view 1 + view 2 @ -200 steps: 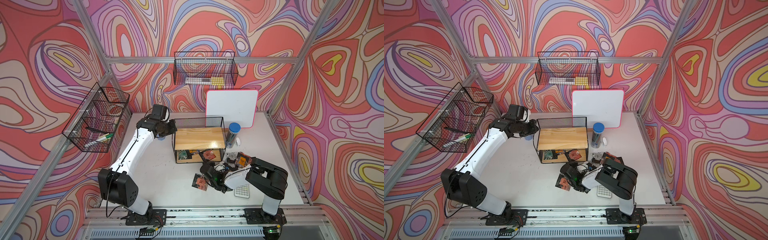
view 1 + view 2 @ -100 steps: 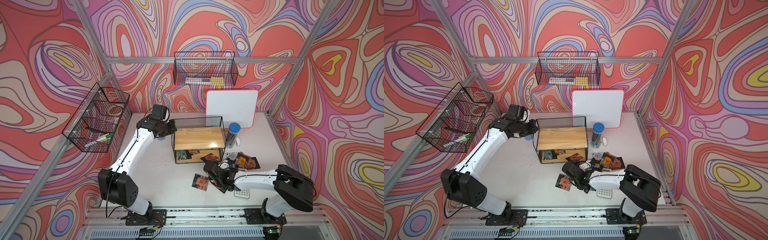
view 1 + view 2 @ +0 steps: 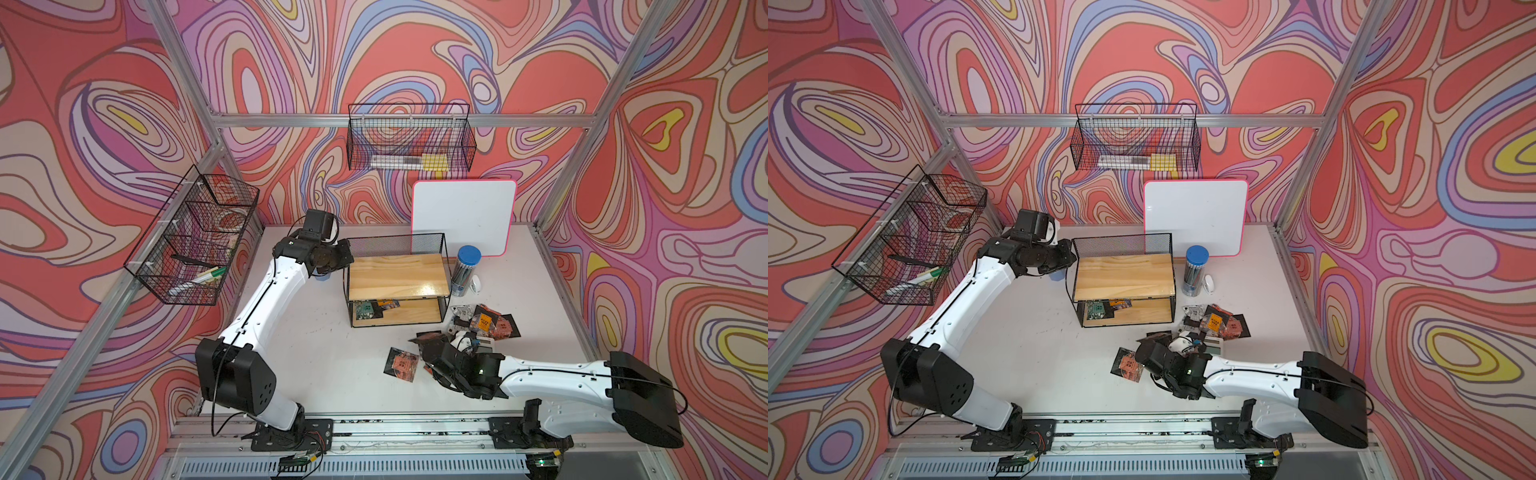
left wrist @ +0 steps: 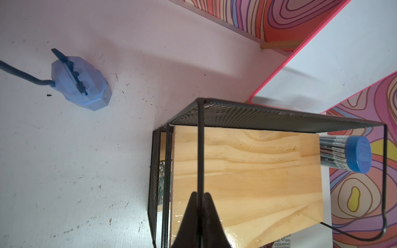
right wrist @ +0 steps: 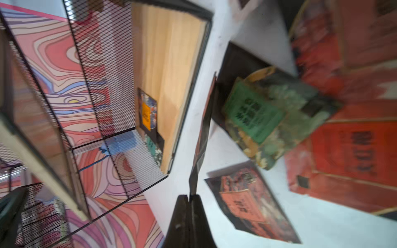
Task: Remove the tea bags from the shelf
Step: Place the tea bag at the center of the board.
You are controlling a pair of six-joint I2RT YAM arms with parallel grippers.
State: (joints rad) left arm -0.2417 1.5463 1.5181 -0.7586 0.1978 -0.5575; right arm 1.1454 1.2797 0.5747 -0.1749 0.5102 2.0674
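Left gripper is clamped tight on the black side wire of the shelf, the wire pinched between its fingers. Top board directly past its tips is bare wood. Off to the gripper's side on the table sits a blue block with a cable. The surface is white, scuffed and speckled.

Right gripper is closed on one tea bag, a dark sachet seen edge-on and sticking straight out from its tips. This view is blurred.

Ahead of the right gripper, the shelf's lower board holds tea bags near the mesh back. One red-label sachet lies flat on the table just beside the tips. In both top views a loose pile of sachets sits near the right gripper, by the shelf's front right corner.

Room: swirly red, pink and purple walls with an aluminium frame. Whiteboard leans on the back wall behind the shelf, with a blue-lid jar beside it. Two black wire baskets are on the walls, one at the back and one on the left arm's side.
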